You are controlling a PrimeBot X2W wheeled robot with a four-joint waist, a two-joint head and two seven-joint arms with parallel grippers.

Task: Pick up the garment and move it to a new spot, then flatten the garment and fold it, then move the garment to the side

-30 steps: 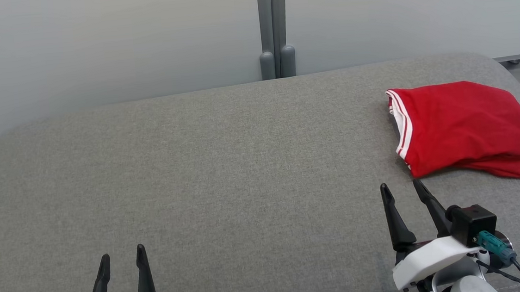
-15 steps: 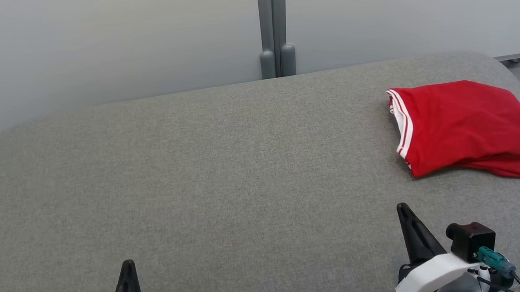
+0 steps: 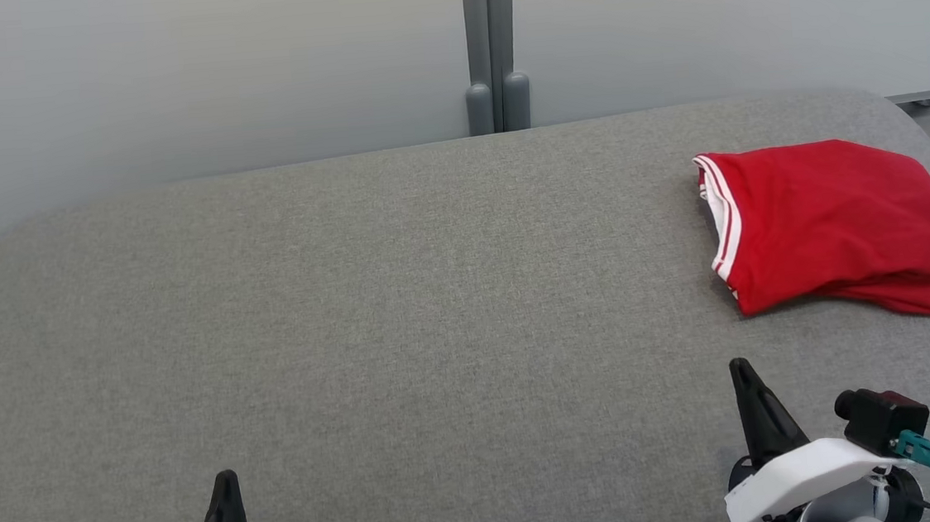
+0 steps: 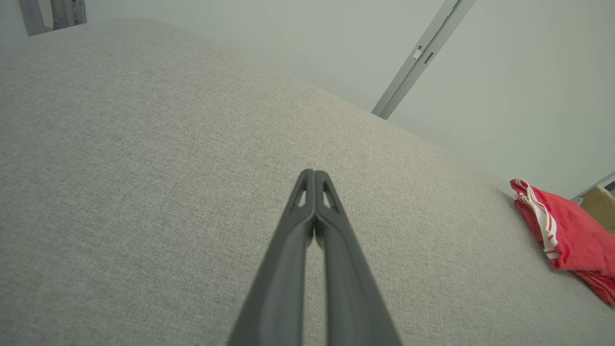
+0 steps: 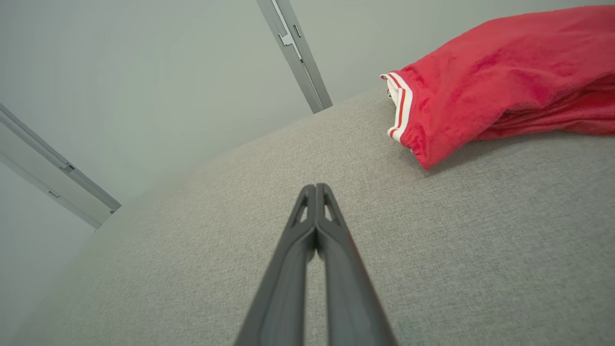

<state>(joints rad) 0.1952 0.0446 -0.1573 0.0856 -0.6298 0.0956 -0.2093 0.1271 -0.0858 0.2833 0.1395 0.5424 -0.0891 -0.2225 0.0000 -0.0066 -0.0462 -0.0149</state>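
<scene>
Garment (image 3: 831, 224) folded, far right; left claw (image 3: 225, 479), right claw (image 3: 742, 368) (both closed).

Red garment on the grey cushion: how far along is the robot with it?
Looks essentially finished. Done: the red garment lies folded in layers at the right side of the grey cushion. In hand: nothing; the left gripper and right gripper are shut, empty, apart from it. Left: seemingly nothing.

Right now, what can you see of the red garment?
The red garment is soft, jersey-like fabric with a white, red-striped trim band along its left edge. It lies folded in loose layers, a lower layer peeking out at the near edge, at the far right of the grey fabric surface. Only that surface touches it.
</scene>
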